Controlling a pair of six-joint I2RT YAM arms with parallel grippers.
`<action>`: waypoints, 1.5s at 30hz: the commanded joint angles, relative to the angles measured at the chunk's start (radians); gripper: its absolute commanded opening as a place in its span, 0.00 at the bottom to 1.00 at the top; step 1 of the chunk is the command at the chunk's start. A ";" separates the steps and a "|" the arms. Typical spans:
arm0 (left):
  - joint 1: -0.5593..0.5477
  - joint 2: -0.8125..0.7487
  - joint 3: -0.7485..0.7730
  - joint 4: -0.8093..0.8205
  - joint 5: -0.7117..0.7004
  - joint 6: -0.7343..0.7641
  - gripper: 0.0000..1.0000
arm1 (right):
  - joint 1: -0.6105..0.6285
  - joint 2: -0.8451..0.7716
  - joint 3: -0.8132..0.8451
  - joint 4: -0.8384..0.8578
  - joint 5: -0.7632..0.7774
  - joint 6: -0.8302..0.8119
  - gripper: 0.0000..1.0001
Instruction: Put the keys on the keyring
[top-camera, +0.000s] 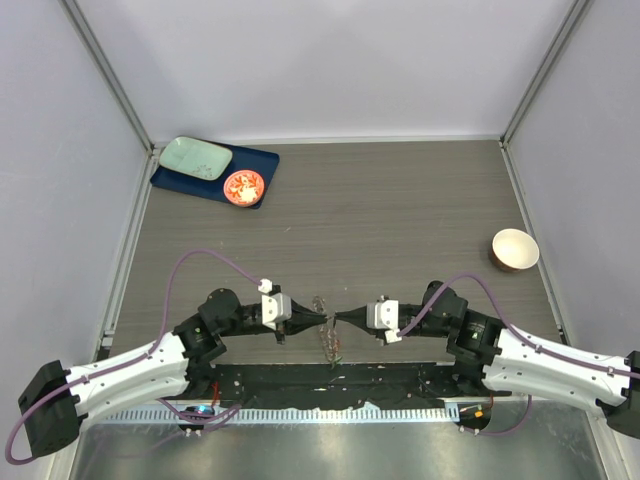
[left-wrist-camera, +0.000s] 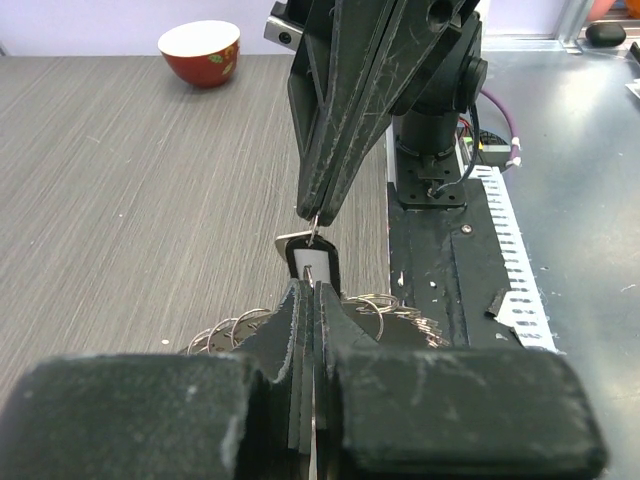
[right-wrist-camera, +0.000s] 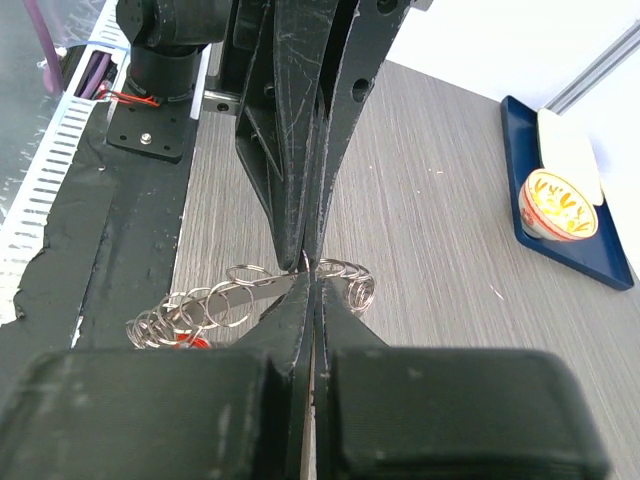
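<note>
Grey wood-grain table: blue tray far left, bowl right, keyring near front.

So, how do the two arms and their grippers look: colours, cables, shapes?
The left arm and right arm have white shells and black joints. A purple cable loops along each. The left gripper and right gripper have white wrist blocks and long, black, tapering, scratched fingers.

A left gripper and right gripper make two, with one black-headed key, one keyring of uncountably tangled loops at the table's near edge, one bowl at its right edge, and one blue tray, green plate and orange-red dish in its far left corner
</note>
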 joint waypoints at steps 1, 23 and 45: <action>-0.001 -0.005 0.041 0.063 -0.002 0.003 0.00 | 0.008 -0.023 0.000 0.055 0.003 0.014 0.01; -0.001 -0.008 0.042 0.073 0.012 -0.003 0.00 | 0.008 0.029 0.005 0.055 0.023 0.009 0.01; -0.001 -0.008 0.039 0.075 0.003 -0.002 0.00 | 0.008 0.020 0.003 0.054 -0.004 0.011 0.01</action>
